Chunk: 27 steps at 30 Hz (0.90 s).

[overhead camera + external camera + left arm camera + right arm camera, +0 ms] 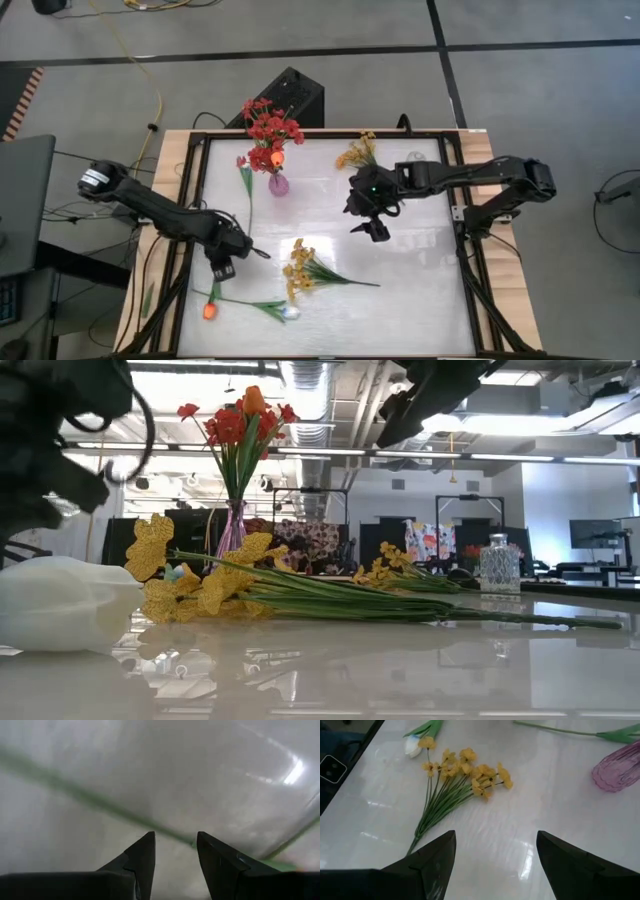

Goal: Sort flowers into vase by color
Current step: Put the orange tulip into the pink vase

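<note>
On glossy white table point(420, 290), feathery yellow spray point(300, 270) lies flat.

A vase point(279, 184) holding flowers point(270, 130) is set toward the table's point(420, 310) far edge. One spray point(357, 152) lies to its right, another spray point(305, 270) nearer the front, with two tulips point(250, 307) left of it.

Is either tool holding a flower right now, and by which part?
Neither. The left tool stands open over a green stem, not gripping it; the right tool is open and empty.
</note>
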### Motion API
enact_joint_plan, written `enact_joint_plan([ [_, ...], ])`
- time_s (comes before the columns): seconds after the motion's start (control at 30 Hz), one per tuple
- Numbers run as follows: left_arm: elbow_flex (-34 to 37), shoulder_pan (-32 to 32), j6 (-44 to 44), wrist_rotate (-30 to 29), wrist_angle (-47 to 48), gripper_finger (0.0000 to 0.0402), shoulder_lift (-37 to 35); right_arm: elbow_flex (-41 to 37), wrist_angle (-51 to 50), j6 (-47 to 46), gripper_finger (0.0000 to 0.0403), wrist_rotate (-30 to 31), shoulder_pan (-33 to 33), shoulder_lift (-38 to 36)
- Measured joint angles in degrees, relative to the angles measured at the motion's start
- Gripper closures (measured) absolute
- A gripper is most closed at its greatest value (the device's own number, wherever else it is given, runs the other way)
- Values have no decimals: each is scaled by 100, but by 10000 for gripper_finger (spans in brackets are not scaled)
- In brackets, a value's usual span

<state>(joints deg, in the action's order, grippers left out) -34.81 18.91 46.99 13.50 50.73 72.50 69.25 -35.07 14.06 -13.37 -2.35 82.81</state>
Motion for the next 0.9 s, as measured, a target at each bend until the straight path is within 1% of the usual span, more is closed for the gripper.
enact_joint_plan([
  [0.1, 11, -121, 1061, 190, 250, 268, 89, 0, 0, 134, 101, 1, -23, 0],
  [0.17, 32, -130, 1493, 180, 197, 268, 108, 2, 0, 231, 101, 1, -43, 0],
  [0.33, 42, -91, 1851, 91, -362, 268, 128, 2, -4, 299, 101, 0, -43, 0],
  [0.43, 42, -91, 2277, -114, -240, 268, 155, 2, -24, 300, 101, 0, -43, 0],
  [0.57, 43, -88, 2539, -134, 15, 268, 175, 2, -107, 311, 101, 0, -43, 0],
  [0.63, 57, -73, 2644, -198, -57, 268, 178, 2, -120, 313, 101, 0, -43, 0],
  [0.73, 211, -13, 2844, -221, -300, 268, 178, 7, -130, 308, 101, 0, -43, 0],
  [0.83, 466, 48, 3090, -125, -670, 268, 150, 7, -138, 306, 101, 0, -41, 0],
  [0.9, 561, 94, 3260, -74, -720, 268, 135, 7, -136, 301, 101, -2, -32, 0],
])
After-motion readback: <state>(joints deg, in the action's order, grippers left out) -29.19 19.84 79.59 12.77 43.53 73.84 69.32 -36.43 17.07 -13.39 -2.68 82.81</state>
